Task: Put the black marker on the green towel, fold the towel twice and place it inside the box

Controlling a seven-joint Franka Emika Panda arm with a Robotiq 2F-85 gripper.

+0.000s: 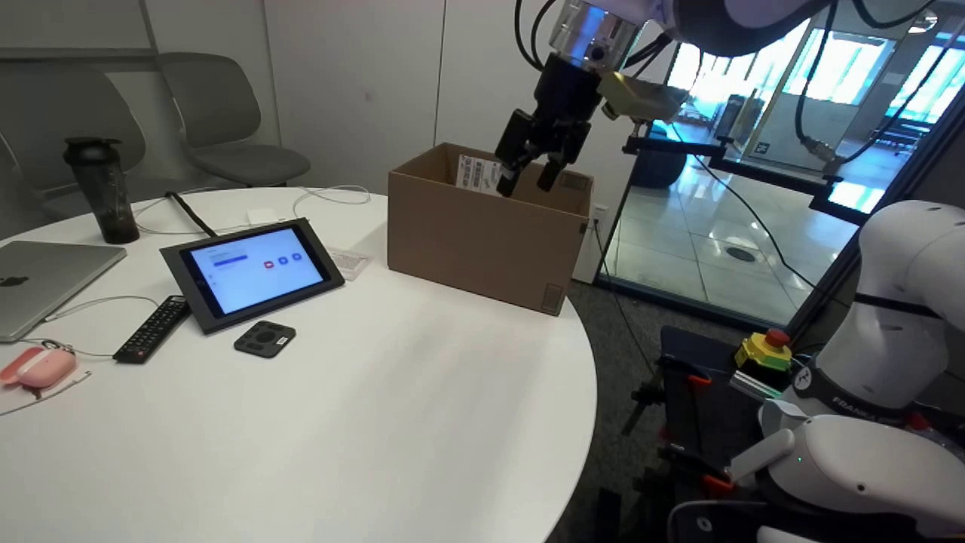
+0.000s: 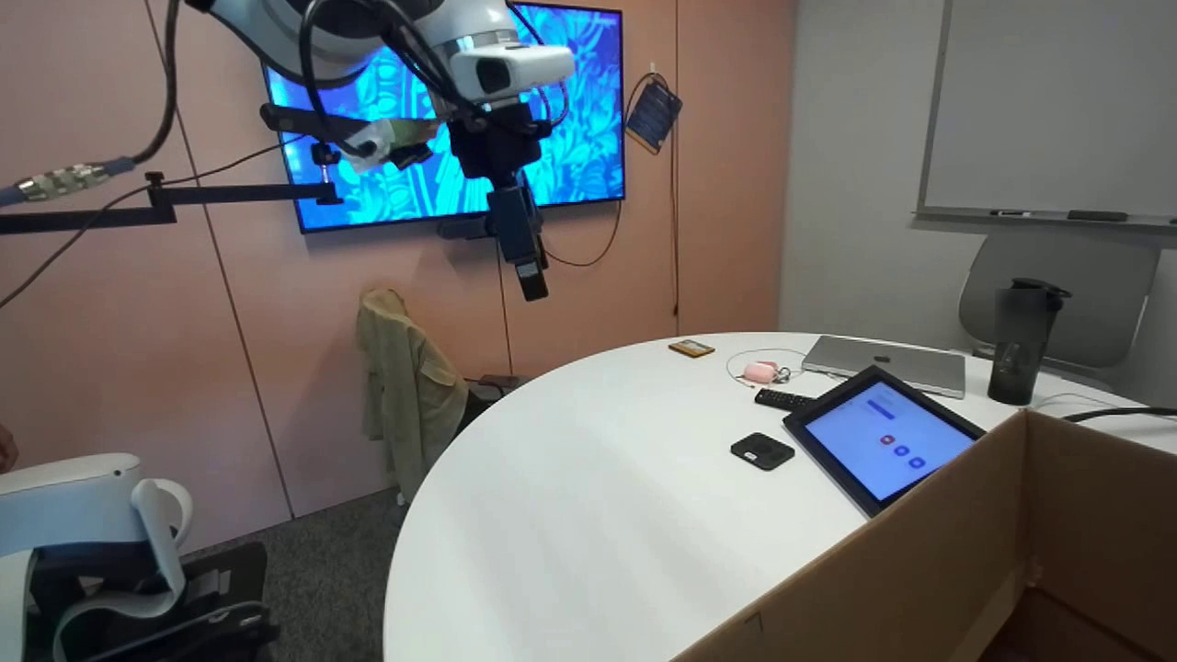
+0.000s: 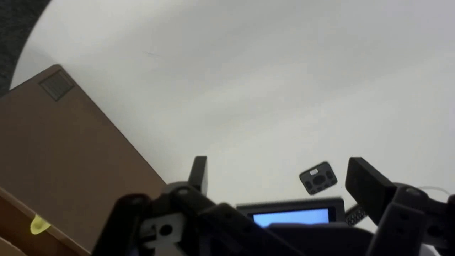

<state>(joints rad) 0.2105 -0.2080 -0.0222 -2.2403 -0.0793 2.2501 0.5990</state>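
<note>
Wrist view: black gripper, fingers spread, empty. Eight o'clock: yellow-green cloth peeks from brown cardboard box, likely stowed.

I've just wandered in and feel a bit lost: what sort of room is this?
Probably an office meeting room, judging by the round white table, the big wall screen and the whiteboard.

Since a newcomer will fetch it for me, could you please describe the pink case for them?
On the round white table, find the closed grey laptop. Near it and the black remote lies a small rounded case, the only pink thing there.
</note>
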